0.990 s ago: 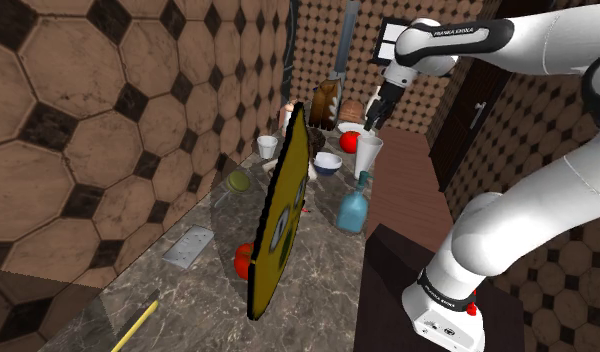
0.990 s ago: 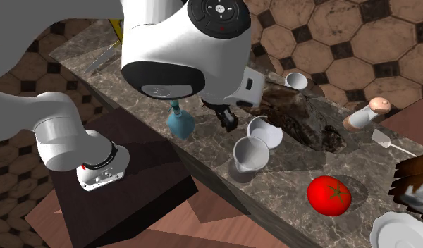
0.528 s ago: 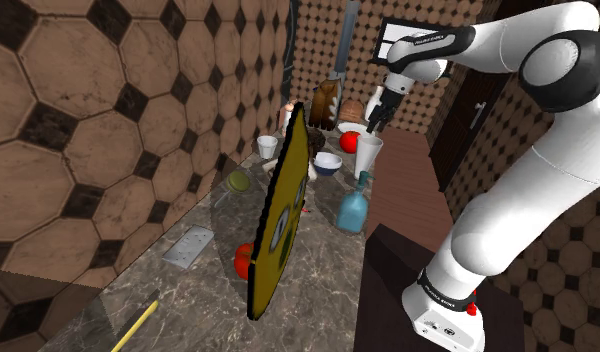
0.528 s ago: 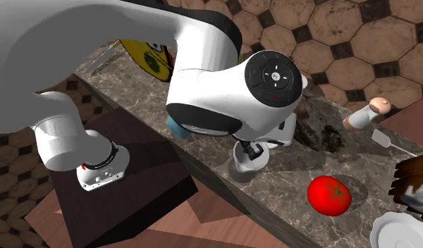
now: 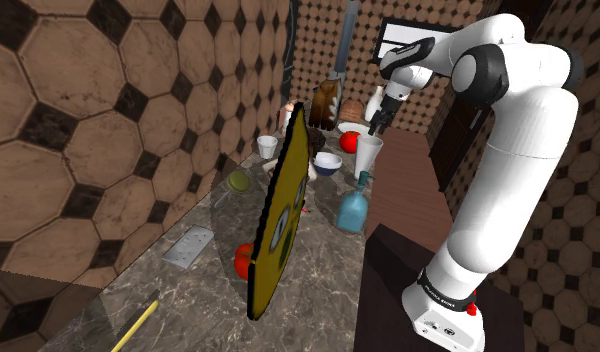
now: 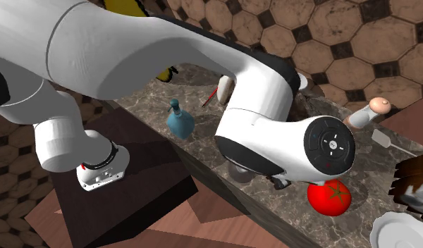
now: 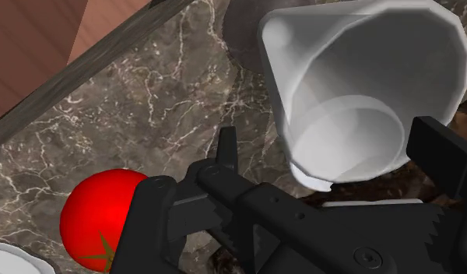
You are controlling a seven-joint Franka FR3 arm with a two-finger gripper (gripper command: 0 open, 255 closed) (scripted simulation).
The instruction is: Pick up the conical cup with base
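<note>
- Here's the conical cup [image 7: 356, 86], standing upright on the dark veined marble counter [image 7: 146, 101]. Its open mouth faces straight up at the wrist camera.
- Its long axis runs vertical: a wide rim on top, with the walls tapering down to a much smaller round floor.
- It's plain white all over, with a smooth, thick rim and a shaded inside.
- It sits close to the counter's front edge, with a red tomato [image 7: 96, 218] just beside it.
- In the shoulder view a blue bottle [image 5: 352, 210] stands nearer the stand, apart from the cup.
- The gripper [image 5: 374, 122] hangs directly over the cup, pointing down.
- The jaws are spread wide and straddle the cup. One side is clearly off the wall, while the other is right at the rim, and I cannot tell whether it touches.
</note>
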